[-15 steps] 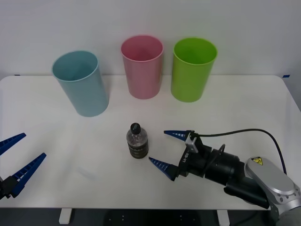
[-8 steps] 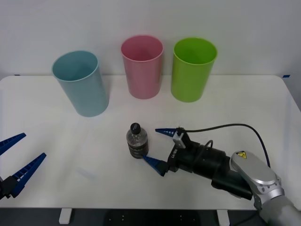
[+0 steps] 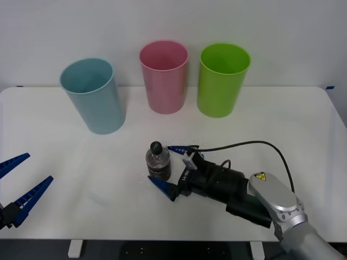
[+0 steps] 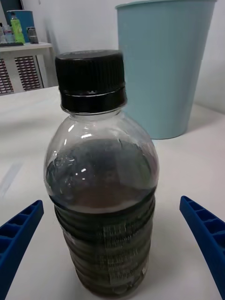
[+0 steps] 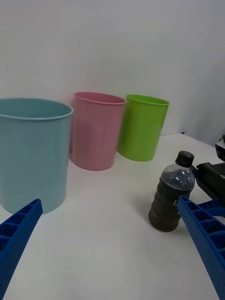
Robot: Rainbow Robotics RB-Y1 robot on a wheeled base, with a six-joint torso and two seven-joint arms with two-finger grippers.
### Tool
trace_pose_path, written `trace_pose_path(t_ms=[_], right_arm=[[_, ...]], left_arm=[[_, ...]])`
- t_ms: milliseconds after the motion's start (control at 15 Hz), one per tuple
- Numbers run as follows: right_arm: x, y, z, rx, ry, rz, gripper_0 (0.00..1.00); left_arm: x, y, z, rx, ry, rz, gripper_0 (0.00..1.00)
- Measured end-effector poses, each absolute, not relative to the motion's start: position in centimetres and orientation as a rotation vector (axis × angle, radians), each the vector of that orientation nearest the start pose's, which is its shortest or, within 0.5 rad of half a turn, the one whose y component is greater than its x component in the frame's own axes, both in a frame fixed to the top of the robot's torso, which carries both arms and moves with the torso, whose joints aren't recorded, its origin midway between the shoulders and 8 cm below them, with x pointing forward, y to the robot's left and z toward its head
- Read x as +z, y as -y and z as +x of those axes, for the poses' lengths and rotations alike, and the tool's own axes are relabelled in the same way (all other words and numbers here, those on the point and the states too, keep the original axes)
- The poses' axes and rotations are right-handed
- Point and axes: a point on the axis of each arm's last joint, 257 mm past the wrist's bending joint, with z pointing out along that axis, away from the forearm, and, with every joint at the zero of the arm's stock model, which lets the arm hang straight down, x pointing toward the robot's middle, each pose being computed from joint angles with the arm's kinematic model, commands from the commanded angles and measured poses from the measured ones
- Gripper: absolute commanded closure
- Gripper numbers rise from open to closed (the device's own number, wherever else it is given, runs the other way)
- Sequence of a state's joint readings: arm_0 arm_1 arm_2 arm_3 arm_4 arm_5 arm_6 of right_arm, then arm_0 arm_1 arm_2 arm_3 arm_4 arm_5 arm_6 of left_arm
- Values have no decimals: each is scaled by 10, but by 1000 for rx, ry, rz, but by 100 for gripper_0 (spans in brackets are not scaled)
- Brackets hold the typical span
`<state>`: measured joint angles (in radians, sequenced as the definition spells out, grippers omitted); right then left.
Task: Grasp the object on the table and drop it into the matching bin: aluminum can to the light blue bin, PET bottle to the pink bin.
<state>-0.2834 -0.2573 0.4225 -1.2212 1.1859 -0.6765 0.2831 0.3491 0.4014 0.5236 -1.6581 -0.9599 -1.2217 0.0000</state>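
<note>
I had the right gripper (image 3: 167,168) low over the large white table (image 3: 282,130), its blue ribbed fingers (image 4: 206,234) spread wide. The small clear plastic bottle with the black screw cap (image 3: 158,162) stood upright between them, untouched on either side. Beyond the fingertips stood the tall pale blue bin (image 3: 93,95) and the tall pink bin (image 3: 164,76). The left gripper (image 3: 19,181) waited apart, fingers spread.

Our right arm: black cylindrical wrist, silver-grey link with yellow warning triangle (image 3: 259,177), thin black cable (image 3: 255,144) looping above. Both grippers, right (image 3: 169,168) and left (image 3: 19,184), have blue ribbed tapered fingers.
</note>
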Motion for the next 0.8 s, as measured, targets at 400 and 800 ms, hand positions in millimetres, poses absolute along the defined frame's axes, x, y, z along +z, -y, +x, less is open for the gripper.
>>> trace_pose_path(t_ms=[400, 800], right_arm=[[-289, -62, 467, 695, -1453, -1003, 0], [-291, -63, 468, 677, -1457, -1004, 100]], left_arm=[[-169, -330, 342, -567, -1441, 465, 0], [-169, -330, 342, -567, -1441, 465, 0]])
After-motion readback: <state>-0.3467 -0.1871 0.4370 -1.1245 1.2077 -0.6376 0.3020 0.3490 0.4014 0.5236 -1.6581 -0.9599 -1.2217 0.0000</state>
